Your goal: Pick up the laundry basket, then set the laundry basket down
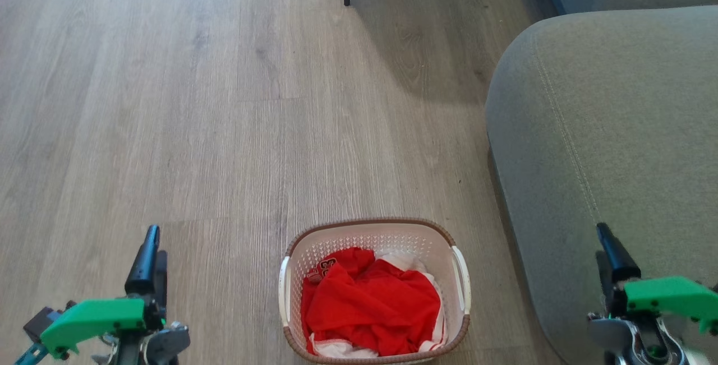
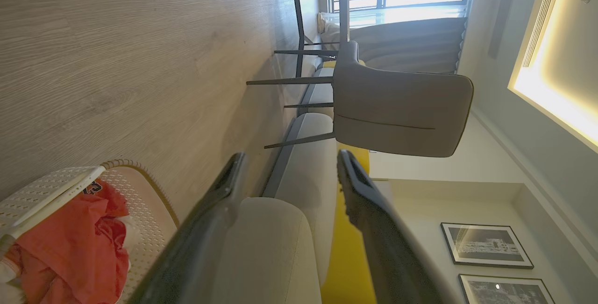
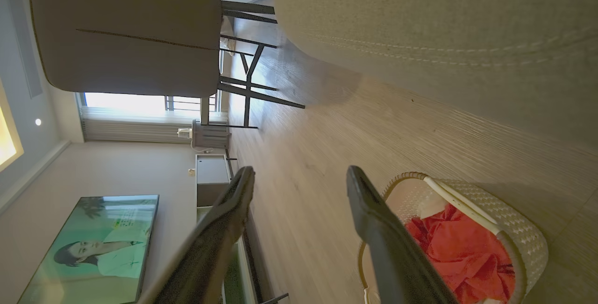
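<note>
Basket (image 1: 381, 237) sits on the floor (image 1: 196, 129), sofa (image 1: 606, 129) just right of it. Left jaws and right jaws flank it, wide open, empty, not yet lined up for its handles (image 1: 462, 278).

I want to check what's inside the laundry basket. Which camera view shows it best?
The head view: it looks down into the laundry basket, showing nearly the whole rim, both handles and the red clothes. Each wrist view cuts it off at its bottom edge, seen sideways.
</note>
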Motion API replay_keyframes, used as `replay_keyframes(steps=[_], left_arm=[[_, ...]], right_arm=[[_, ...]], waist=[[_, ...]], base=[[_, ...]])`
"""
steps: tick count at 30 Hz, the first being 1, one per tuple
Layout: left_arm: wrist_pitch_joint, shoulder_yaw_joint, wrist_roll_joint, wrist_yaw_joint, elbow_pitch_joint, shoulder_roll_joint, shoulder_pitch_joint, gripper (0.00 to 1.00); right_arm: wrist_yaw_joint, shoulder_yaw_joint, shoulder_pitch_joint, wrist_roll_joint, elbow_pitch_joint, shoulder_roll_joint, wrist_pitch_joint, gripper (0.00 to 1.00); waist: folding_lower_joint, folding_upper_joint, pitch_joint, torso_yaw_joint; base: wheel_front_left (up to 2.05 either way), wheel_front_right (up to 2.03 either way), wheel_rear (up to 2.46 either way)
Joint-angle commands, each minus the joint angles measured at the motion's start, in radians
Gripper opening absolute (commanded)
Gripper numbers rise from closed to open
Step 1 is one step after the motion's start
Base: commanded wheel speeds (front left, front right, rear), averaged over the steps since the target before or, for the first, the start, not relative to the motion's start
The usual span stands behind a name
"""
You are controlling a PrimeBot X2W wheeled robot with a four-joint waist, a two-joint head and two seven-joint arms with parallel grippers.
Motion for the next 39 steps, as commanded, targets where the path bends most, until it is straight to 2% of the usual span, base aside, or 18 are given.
replay_keyframes(steps=[1,9,24,31,34,39], left_arm=[[-0.011,0.014,0.016,-0.002,-0.043,0.007,-0.059,1.00],[-0.034,0.027,0.096,-0.002,-0.091,0.007,-0.070,1.00],[-0.078,0.018,0.316,0.000,-0.206,0.008,-0.080,1.00],[-0.096,-0.009,0.450,0.058,-0.261,0.008,-0.090,1.00],[-0.105,-0.046,0.562,0.094,-0.292,0.008,-0.095,1.00],[-0.119,-0.128,0.732,0.180,-0.323,0.008,-0.103,1.00]], right_arm=[[0.002,-0.004,-0.063,-0.025,-0.045,-0.007,-0.009,1.00],[0.002,0.003,-0.082,-0.196,-0.112,-0.008,-0.032,1.00],[0.003,0.086,-0.116,-0.516,-0.236,-0.009,-0.076,1.00],[0.004,0.131,-0.125,-0.625,-0.272,-0.020,-0.094,1.00],[0.004,0.145,-0.129,-0.674,-0.288,-0.023,-0.103,1.00],[0.004,0.159,-0.137,-0.765,-0.315,-0.027,-0.117,1.00]], waist=[[0.0000,0.0000,0.001,0.000],[0.0000,0.0000,0.005,0.007],[0.0000,0.0000,0.011,0.018],[0.0000,0.0000,0.014,0.019],[0.0000,0.0000,0.016,0.020],[0.0000,0.0000,0.020,0.022]], base=[[0.00,0.00,0.00],[0.00,0.00,0.00],[0.00,0.00,0.00],[0.00,0.00,0.00],[0.00,0.00,0.00],[0.00,0.00,0.00]])
